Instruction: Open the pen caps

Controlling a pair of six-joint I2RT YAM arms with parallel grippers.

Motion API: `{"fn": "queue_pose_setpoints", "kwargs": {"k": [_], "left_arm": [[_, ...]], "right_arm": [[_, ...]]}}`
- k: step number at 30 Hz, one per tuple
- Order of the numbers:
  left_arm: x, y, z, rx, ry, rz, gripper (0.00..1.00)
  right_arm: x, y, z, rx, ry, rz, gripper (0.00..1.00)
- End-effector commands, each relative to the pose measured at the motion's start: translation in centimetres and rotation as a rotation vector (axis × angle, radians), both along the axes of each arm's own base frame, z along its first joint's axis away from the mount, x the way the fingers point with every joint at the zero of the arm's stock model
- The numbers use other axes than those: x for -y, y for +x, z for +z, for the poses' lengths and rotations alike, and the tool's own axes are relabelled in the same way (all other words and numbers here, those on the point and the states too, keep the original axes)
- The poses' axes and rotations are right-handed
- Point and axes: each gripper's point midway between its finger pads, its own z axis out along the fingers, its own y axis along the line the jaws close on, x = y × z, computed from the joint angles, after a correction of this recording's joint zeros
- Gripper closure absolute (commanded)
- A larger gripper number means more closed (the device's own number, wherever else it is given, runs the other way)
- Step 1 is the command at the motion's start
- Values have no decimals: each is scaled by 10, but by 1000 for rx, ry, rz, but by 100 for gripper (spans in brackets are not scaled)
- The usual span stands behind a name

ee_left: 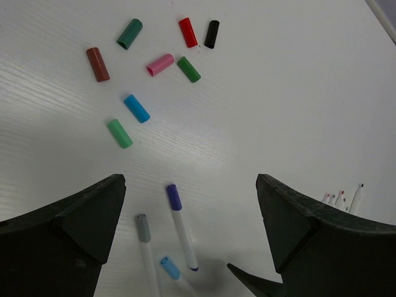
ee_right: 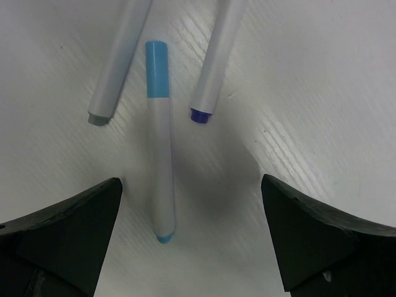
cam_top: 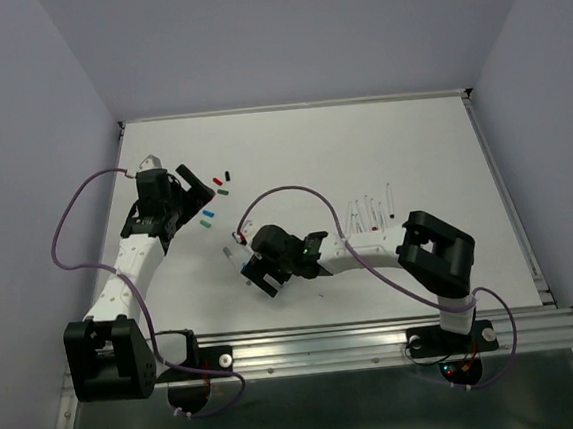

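My left and right jaws wide apart, the right over a blue-capped pen (ee_right: 161,154) on the counter (ee_right: 309,93).

White arm links (cam_top: 370,250), black joints (cam_top: 435,252), black fingers (ee_left: 68,229), purple cables (cam_top: 284,188)

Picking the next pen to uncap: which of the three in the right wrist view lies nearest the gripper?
The light-blue pen, the middle one: it reaches between the fingers of the right gripper; the grey-ended pen and purple-ended pen stop short.
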Motion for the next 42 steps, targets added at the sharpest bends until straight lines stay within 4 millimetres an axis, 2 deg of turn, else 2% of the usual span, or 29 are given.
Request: {"fn": "queue_pose_setpoints", "kwargs": {"k": [1,5,8,11,12,14,15,16,21,23,28,30,33,36,37,39,40,41,42], "left_arm": [[-1,0,9,33,5,7,1],[-1,0,9,33,6,8,1],[-1,0,9,32,8,8,1],[-2,0,9,29,12,13,1],[-3,0,9,29,13,14,1],[-3,0,10,30,14,13,1],[-3,0,10,29,14,13,1],[-3,0,10,30,16,16,1],[-5,0,9,26,25,23,1],[-5,1,7,19,25,21,1],[-3,1,9,25,20,15,1],[-2,1,9,25,16,3,1],[6,0,11,37,-6,-38,1],[15,-1,20,69,-36,-84,1],[21,-2,26,93,-55,-108,1],[27,-3,33,119,-78,-140,1],[31,-4,37,133,-92,-157,1],[38,-6,44,155,-118,-190,1],[41,-8,47,164,-130,-203,1]], "right_arm": [[-22,4,13,55,34,15,1],[-23,-4,0,25,16,29,5],[-23,-8,-6,-2,18,31,12],[-21,-14,-12,-30,17,27,24],[-20,-15,-13,-35,17,24,35],[-16,-19,-19,-55,9,17,47],[-14,-20,-20,-65,13,6,60],[-13,-21,-22,-69,12,4,65],[-4,-29,-31,-103,3,-3,73],[-3,-31,-32,-111,5,-3,74],[-3,-35,-25,-109,31,15,87],[-8,-35,-17,-102,65,29,94],[-15,-29,7,-61,125,36,98],[-23,-23,41,-10,205,35,99],[-25,-22,60,12,250,40,99],[-25,-22,75,32,294,41,99],[-30,-20,89,54,344,38,99],[-29,-18,108,80,385,27,99],[-28,-16,116,98,410,18,99]]}}
